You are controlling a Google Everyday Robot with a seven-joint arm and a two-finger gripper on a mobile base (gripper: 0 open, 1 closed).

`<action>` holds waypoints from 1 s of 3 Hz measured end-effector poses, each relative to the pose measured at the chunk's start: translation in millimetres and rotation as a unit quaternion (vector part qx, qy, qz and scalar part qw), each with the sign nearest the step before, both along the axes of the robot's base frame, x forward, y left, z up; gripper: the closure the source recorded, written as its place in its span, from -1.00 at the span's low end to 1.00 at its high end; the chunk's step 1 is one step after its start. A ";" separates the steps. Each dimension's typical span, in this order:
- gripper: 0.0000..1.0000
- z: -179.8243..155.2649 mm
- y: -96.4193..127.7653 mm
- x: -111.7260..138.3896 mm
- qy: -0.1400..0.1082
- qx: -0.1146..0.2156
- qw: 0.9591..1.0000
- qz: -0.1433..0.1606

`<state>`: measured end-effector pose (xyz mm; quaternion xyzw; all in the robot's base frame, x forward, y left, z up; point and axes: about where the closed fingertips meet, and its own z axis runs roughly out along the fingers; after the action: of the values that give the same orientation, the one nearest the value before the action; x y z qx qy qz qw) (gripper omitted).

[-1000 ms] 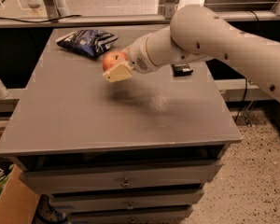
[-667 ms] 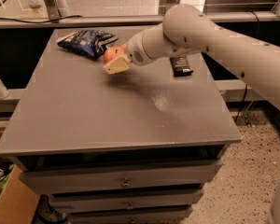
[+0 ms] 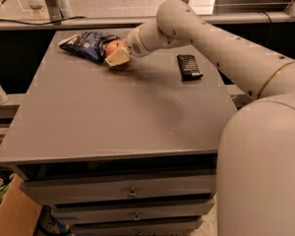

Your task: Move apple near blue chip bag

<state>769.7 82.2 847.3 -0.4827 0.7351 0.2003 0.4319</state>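
The red-orange apple (image 3: 113, 46) is held in my gripper (image 3: 116, 54) at the far left part of the grey table (image 3: 113, 112), right against the right edge of the blue chip bag (image 3: 88, 44). The bag is a crumpled dark blue foil bag with white markings lying flat near the table's back left corner. My gripper is shut on the apple; a pale fingertip (image 3: 117, 58) covers its lower front. My arm (image 3: 211, 43) reaches in from the right.
A small black rectangular packet (image 3: 189, 66) lies on the table to the right of the gripper, under the arm. The table has drawers (image 3: 132, 191) in front. A cardboard box (image 3: 10, 215) stands on the floor at lower left.
My gripper has carried the apple back and to the left, from above the table's middle-left up to the blue chip bag's right edge.
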 end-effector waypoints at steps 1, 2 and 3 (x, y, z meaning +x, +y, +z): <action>1.00 -6.4 9.6 20.5 0.001 -0.011 1.000 0.003; 0.66 -10.0 14.3 28.3 0.002 -0.023 1.000 0.007; 0.19 -9.1 14.3 28.4 0.002 -0.023 1.000 0.007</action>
<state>798.1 96.5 838.2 -0.4973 0.7368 0.1876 0.4178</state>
